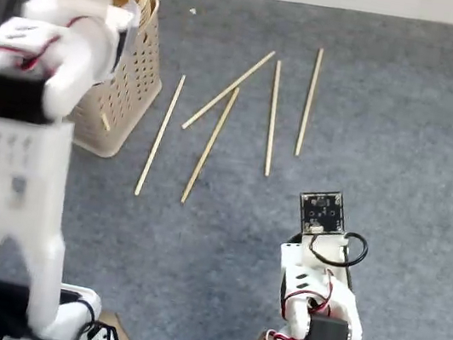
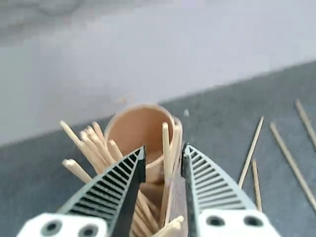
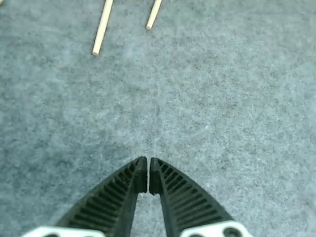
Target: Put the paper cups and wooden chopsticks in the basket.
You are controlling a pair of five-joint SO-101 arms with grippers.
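Note:
The beige perforated basket [image 1: 132,86] stands at the far left of the grey carpet. My left gripper [image 2: 163,155] hovers open right above it. Below its fingers, a paper cup [image 2: 136,128] and a bunch of wooden chopsticks [image 2: 91,143] stand in the basket; one upright stick [image 2: 166,143] rises in the gap between the jaws. Several loose chopsticks lie on the carpet to the basket's right, the nearest [image 1: 161,134] beside it, the farthest [image 1: 309,101]. My right gripper [image 3: 148,173] is shut with nothing in it, low over bare carpet, short of two stick ends [image 3: 102,27].
The left arm [image 1: 45,64] covers the basket's left side from above. The right arm [image 1: 318,271] sits near the front edge, right of centre. A pale wall [image 2: 158,49] rises behind the carpet's far edge.

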